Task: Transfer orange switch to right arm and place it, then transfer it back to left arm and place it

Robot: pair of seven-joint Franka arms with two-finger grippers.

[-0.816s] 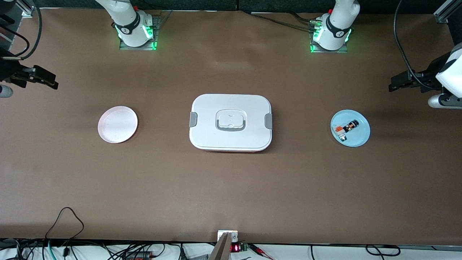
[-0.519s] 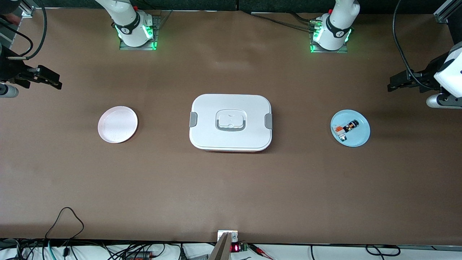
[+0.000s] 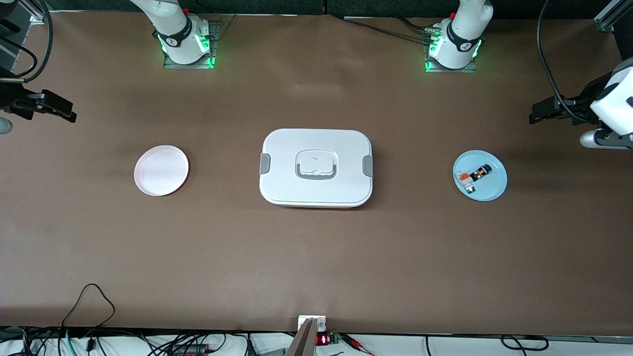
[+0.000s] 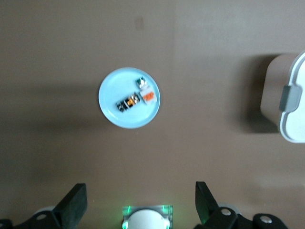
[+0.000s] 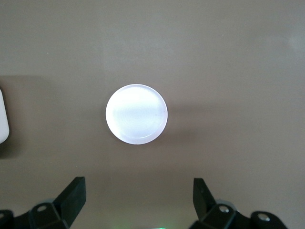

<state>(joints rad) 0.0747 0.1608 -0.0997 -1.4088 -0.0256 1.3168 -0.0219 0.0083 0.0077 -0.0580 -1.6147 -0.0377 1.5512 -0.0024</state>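
Left gripper (image 4: 138,207) and right gripper (image 5: 138,202): fingers spread wide, empty, aloft at table ends. Tiny black-and-orange switch (image 3: 478,173) on round blue plate (image 3: 496,187), beside what looks like white-and-green component (image 3: 467,184). No legible writing.

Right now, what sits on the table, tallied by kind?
Plates: 2, a pink plate and a blue plate
Lidded box: 1
Small components on the blue plate: 2, the orange switch and a white-and-green component
Total: 5
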